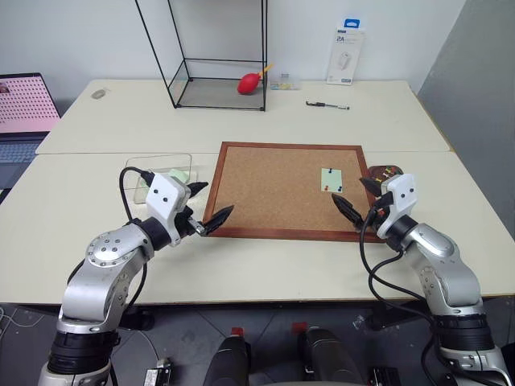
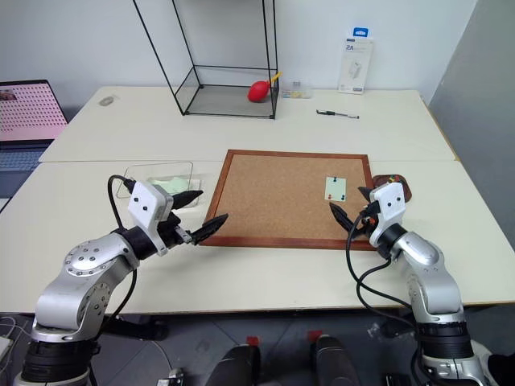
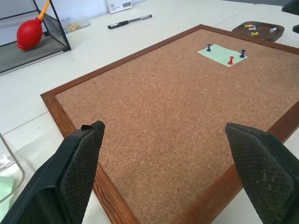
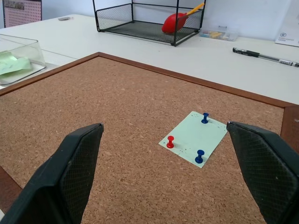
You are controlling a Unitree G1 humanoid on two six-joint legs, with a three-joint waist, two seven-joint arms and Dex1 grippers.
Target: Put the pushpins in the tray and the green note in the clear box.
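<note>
Hovering released at the corkboard's (image 1: 278, 189) near edge, left hand (image 1: 208, 207) and right hand (image 1: 358, 199) flank the pinned green note (image 4: 194, 138).

Bright, even indoor light, soft faint shadows, sharp focus except the blurred near fingers (image 4: 70, 182).

The right gripper (image 1: 360, 199) partly hides the tray (image 1: 385, 170).

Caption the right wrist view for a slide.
Open right gripper faces the green note, pinned to the corkboard by one red and two blue pushpins.
</note>
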